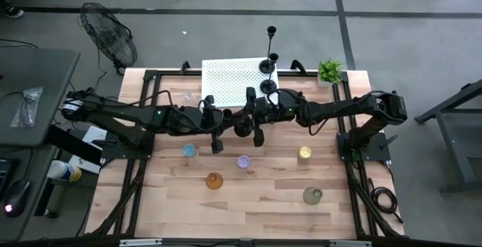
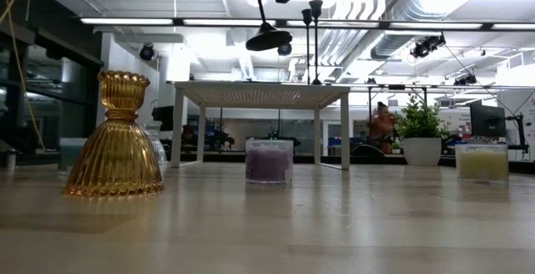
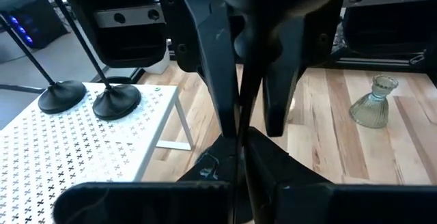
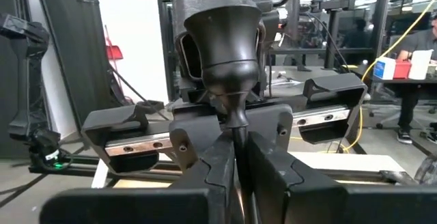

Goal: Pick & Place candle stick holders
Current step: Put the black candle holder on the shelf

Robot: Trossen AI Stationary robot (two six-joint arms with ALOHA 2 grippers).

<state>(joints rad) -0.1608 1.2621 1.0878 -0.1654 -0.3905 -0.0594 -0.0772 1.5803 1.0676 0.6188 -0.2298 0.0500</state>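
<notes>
One black candlestick [image 1: 242, 126] is held in the air between my two grippers over the table's middle. Its round base [image 2: 269, 38] hangs below them in the low view. My left gripper [image 1: 224, 123] and my right gripper [image 1: 256, 119] are both shut on its thin stem. Its cup [image 4: 222, 53] shows just beyond my right fingers. Two more black candlesticks [image 1: 268, 66] [image 1: 269, 86] stand by their round bases on the white perforated stand [image 1: 230, 81]. Several small coloured glass holders stand on the table, among them blue [image 1: 188, 150], purple [image 1: 243, 161] and amber [image 1: 215, 181]. My left gripper pinches the candlestick's thin stem [image 3: 239, 125] between its two fingers, which lie across it. The candlestick is lifted clear of the table. My right gripper pinches the stem just below the cup [image 4: 236, 118] between its two fingers, which lie across it. The base [image 2: 269, 38] hangs clear, high above the table.
A small green potted plant [image 1: 329, 71] stands at the far right corner. A yellow glass holder [image 1: 305, 153] and a greenish one [image 1: 312, 196] stand at the right. A clear one [image 1: 190, 96] stands left of the stand. The arms' frames run along both table sides.
</notes>
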